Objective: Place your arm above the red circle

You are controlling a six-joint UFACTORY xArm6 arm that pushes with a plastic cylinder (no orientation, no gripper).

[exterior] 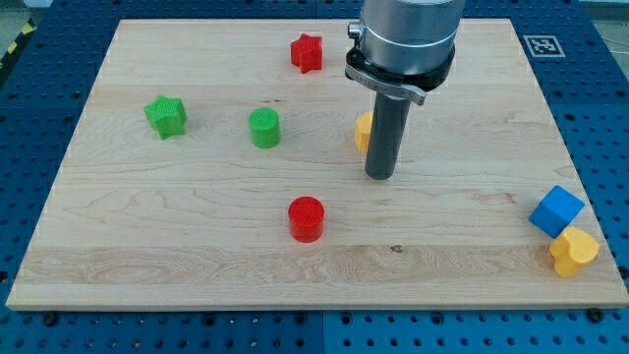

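Observation:
The red circle is a short red cylinder on the wooden board, a little below the view's middle. My rod comes down from the view's top, and my tip rests on the board up and to the right of the red circle, about a block's width apart from it. A yellow block sits just behind the rod on its left side, partly hidden by it.
A red star lies near the view's top. A green cylinder and a green star lie on the left. A blue cube and a yellow block sit at the bottom right edge.

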